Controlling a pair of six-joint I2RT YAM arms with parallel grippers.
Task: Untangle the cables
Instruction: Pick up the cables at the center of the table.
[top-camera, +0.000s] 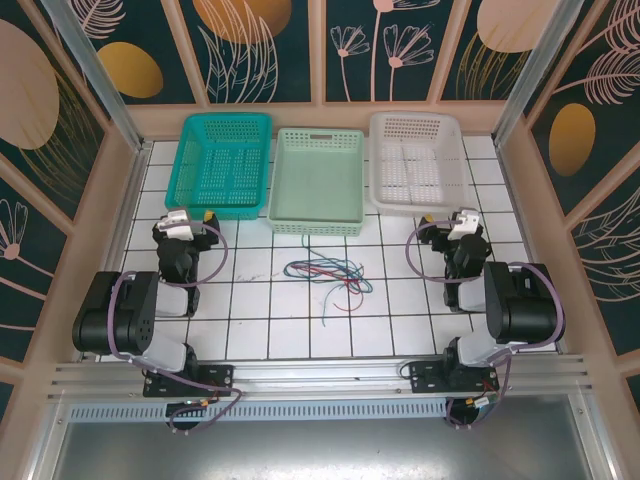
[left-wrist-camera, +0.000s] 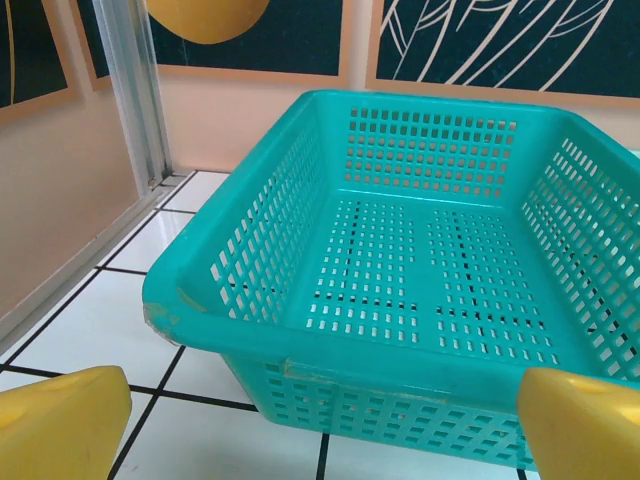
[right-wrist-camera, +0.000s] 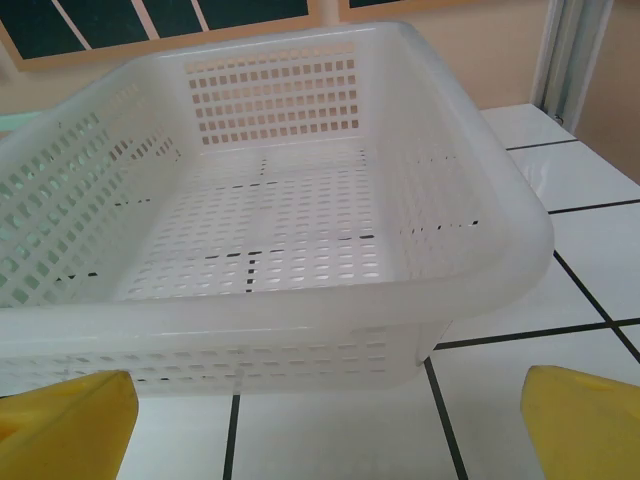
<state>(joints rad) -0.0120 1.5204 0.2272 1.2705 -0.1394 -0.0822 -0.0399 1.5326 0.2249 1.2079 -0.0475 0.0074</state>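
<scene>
The scene is being lit brightly and evenly. Faint glare is being reflected by the white counter (right-wrist-camera: 590, 180), and the yellow fingertips (left-wrist-camera: 60, 425) are being shown blurred.

3 baskets are counted: 1 teal basket (top-camera: 225, 120), 1 pale green basket (top-camera: 318, 135) and 1 white basket (top-camera: 415, 120). 1 tangle of cables (top-camera: 328, 272) is seen, in which 4 colours are made out: red, blue, green and dark. 2 arms are counted, the left arm (top-camera: 130, 315) and the right arm (top-camera: 520, 300).

White perforated plastic basket (right-wrist-camera: 250, 345) just fwd of right gripper (right-wrist-camera: 325, 440), on white tiled tabletop (right-wrist-camera: 590, 190); yellow fingertips (right-wrist-camera: 65, 425) wide apart.
</scene>
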